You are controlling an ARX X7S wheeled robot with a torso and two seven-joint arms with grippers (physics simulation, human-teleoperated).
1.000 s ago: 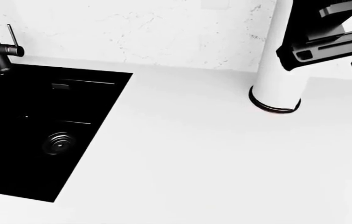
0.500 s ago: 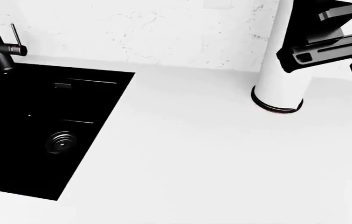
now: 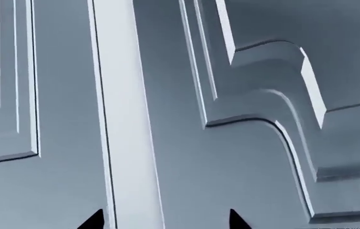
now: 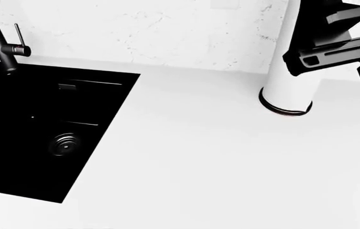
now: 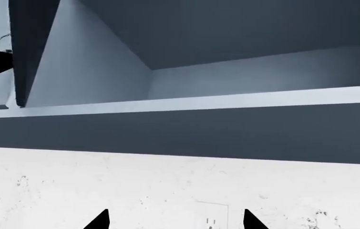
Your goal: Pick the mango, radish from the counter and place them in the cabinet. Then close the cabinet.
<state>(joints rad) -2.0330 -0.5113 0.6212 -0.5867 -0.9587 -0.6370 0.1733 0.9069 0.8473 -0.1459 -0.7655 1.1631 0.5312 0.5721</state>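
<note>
Desk: broad, flat, plain white smooth countertop [image 4: 218, 162], bare across its near and middle stretch in the head view.
Sink: black rectangular basin [image 4: 33, 129] sunk into the desk's left side, round drain at its floor.
Tap: dark metal faucet [image 4: 2, 43] at the sink's far edge.
Canister: white upright cylinder with a dark base ring [image 4: 286, 90], standing near the desk's far right corner.
Wall: white marbled backsplash [image 4: 154, 28] along the desk's far edge.
Right arm: black links [image 4: 332, 52] raised above the desk's far right corner.
Right claw [image 5: 170, 222]: two dark tips apart, nothing between them; it faces the open blue-grey cabinet shelf [image 5: 231, 100], whose visible part holds nothing.
Left claw [image 3: 164, 220]: two dark tips apart, empty, close before a blue-grey panelled cabinet door [image 3: 262, 119].
Mango: not in any view; position cannot be told.
Radish: not in any view; position cannot be told.
Stage (judged): neither fruit is held and the cabinet is open; whether either already lies deeper inside cannot be told.
Handling, mango (judged): light, firm, smooth-skinned and likely slippery; take it across the narrow middle, tips on opposite flanks.
Handling, radish (judged): light, hard, round, prone to roll; close on its widest girth, squarely from above.
Risk (judged): either piece could squirt from a glancing pinch or roll off the shelf.
</note>
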